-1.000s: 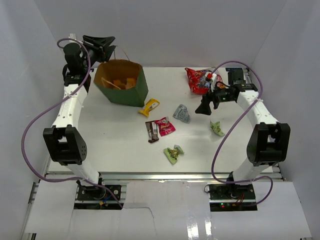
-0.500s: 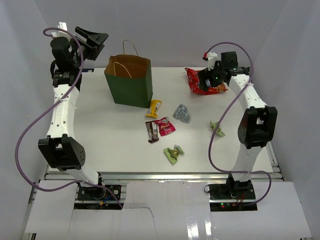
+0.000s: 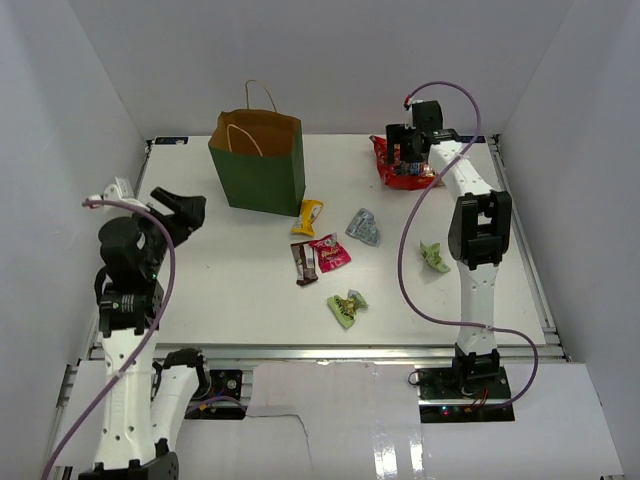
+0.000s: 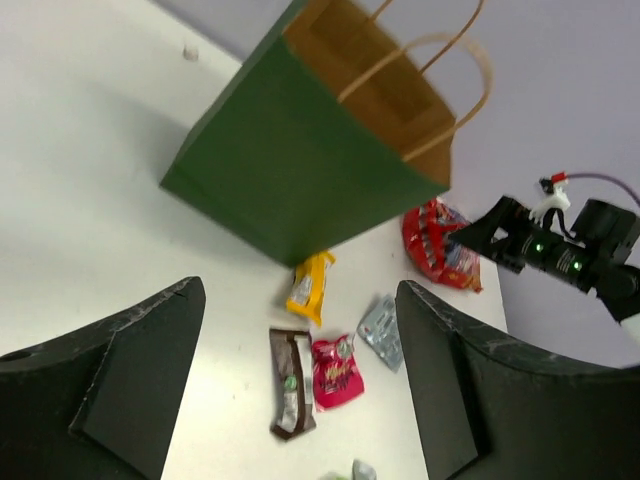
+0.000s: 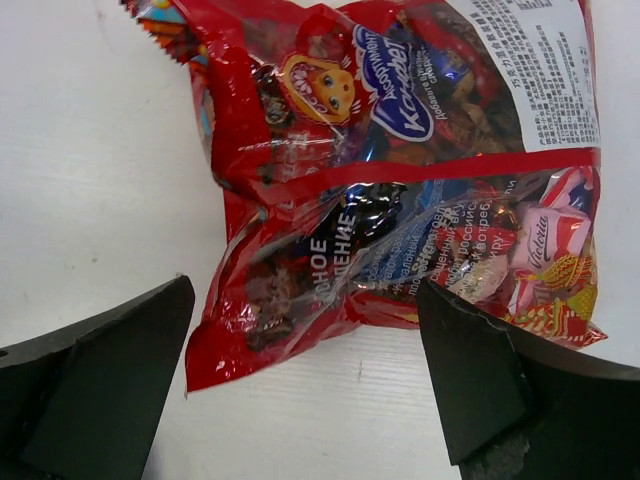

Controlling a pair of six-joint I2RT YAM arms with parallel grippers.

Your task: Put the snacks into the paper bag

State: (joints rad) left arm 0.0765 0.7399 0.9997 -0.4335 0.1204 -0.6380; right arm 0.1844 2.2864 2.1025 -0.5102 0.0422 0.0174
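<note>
Red snack bag (image 5: pixel 400 190): glossy, crinkled, lying flat under wide right jaws; left jaws wide too.

The right gripper (image 5: pixel 305 300) hangs with both dark fingers (image 5: pixel 90 380) spread wide, one either side of the near end of the large red bag (image 5: pixel 390 160), which lies flat on the white table (image 5: pixel 90 170)

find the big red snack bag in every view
Top external: red bag at far right, partly under the right hand.
Left wrist: right of centre, just right of the paper bag.
Right wrist: fills the upper frame.
Shared landmark: the right hand, open over the red bag in all three.
</note>
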